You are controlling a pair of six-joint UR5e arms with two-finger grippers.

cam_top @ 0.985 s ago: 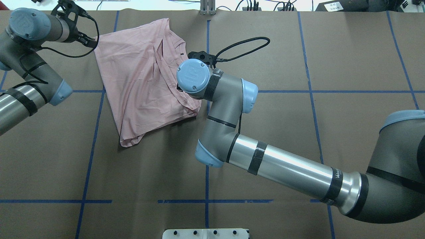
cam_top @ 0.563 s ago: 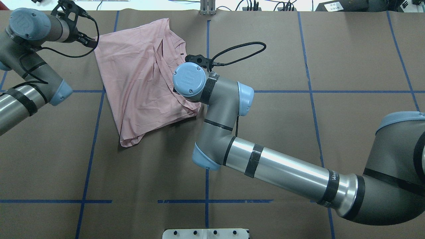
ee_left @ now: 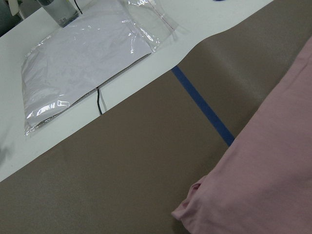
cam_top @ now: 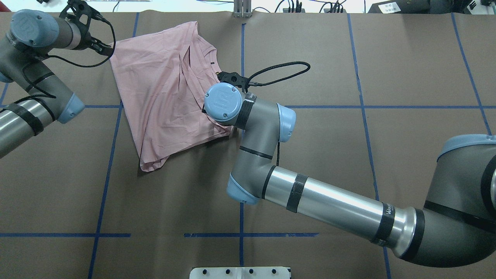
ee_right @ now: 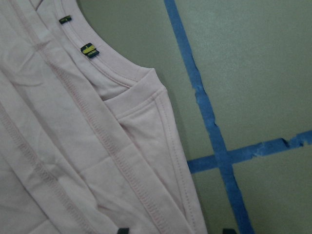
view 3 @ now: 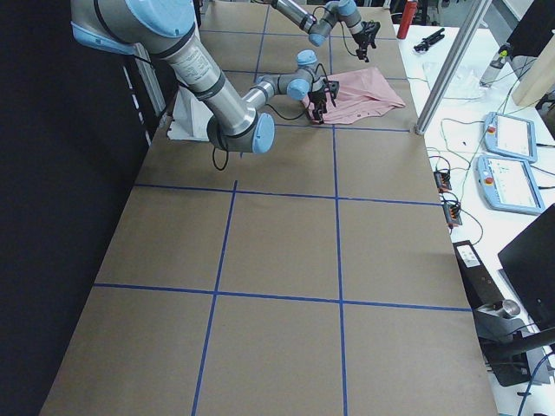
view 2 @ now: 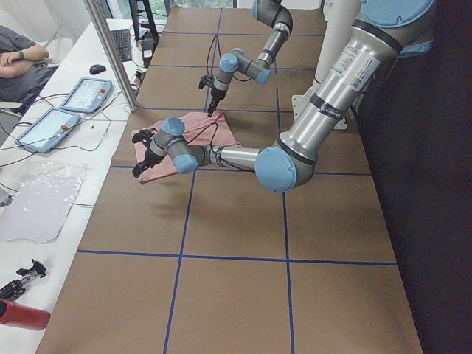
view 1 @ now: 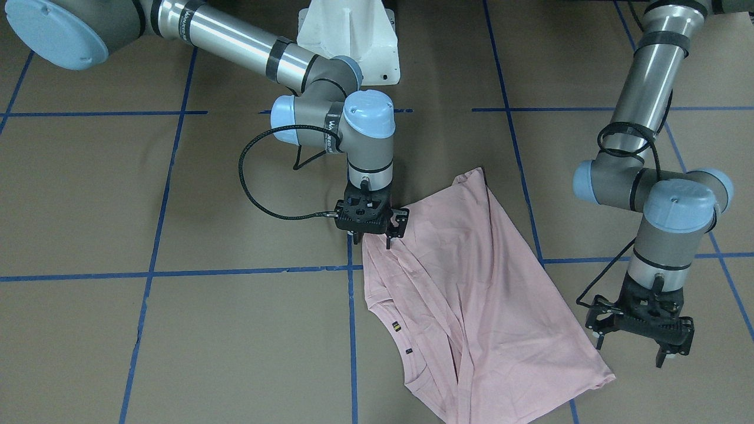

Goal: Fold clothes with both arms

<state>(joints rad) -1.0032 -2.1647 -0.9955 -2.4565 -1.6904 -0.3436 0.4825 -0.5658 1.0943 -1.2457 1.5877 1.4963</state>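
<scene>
Our right arm reaches across the bench, wrist pointing straight down. The right tool is spread wide astride an edge of the pink T-shirt, gripping nothing. The shirt lies left of centre, its long axis slanting near to far, collar toward the far edge. Farther out, the left tool hangs open and empty beside the shirt's far corner.

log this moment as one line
shirt: rumpled, partly folded, not gripped | right tool: open, over shirt edge | left tool: open, beside shirt corner | step: pre-grasp
</scene>
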